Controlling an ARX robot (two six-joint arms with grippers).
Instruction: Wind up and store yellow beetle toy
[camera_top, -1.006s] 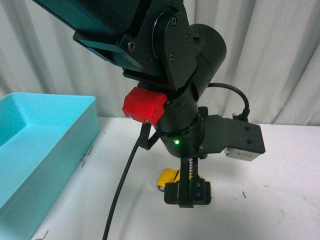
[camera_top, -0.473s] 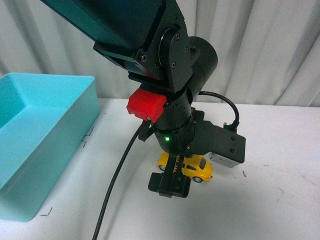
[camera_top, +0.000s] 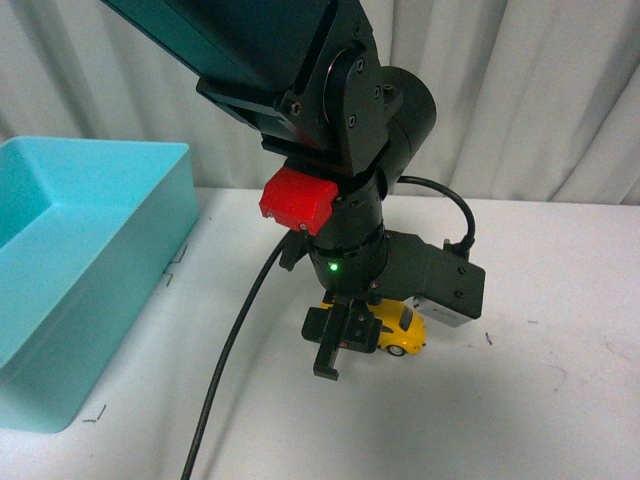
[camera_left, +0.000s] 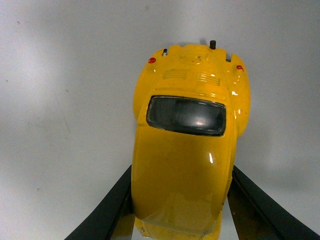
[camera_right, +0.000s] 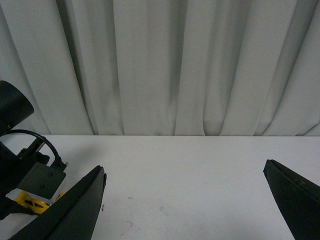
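Observation:
The yellow beetle toy (camera_top: 397, 332) sits on the white table under my left arm, mostly hidden by the wrist in the front view. My left gripper (camera_top: 345, 340) is shut on it, pointing down at the table. In the left wrist view the yellow beetle toy (camera_left: 185, 150) fills the middle, dark rear window up, with a black finger (camera_left: 112, 210) pressed on each side. My right gripper (camera_right: 185, 200) is open and empty above bare table; a sliver of the toy (camera_right: 30, 204) shows at the far edge of the right wrist view beside the left arm.
A light blue bin (camera_top: 150, 250) stands on the table at the left. A black cable (camera_top: 235, 370) hangs from the left arm down to the front edge. A white curtain (camera_top: 540, 90) closes off the back.
The left arm has swung and turned over the toy, and its fingers have come down around the car. The car now shows to the right of the gripper.

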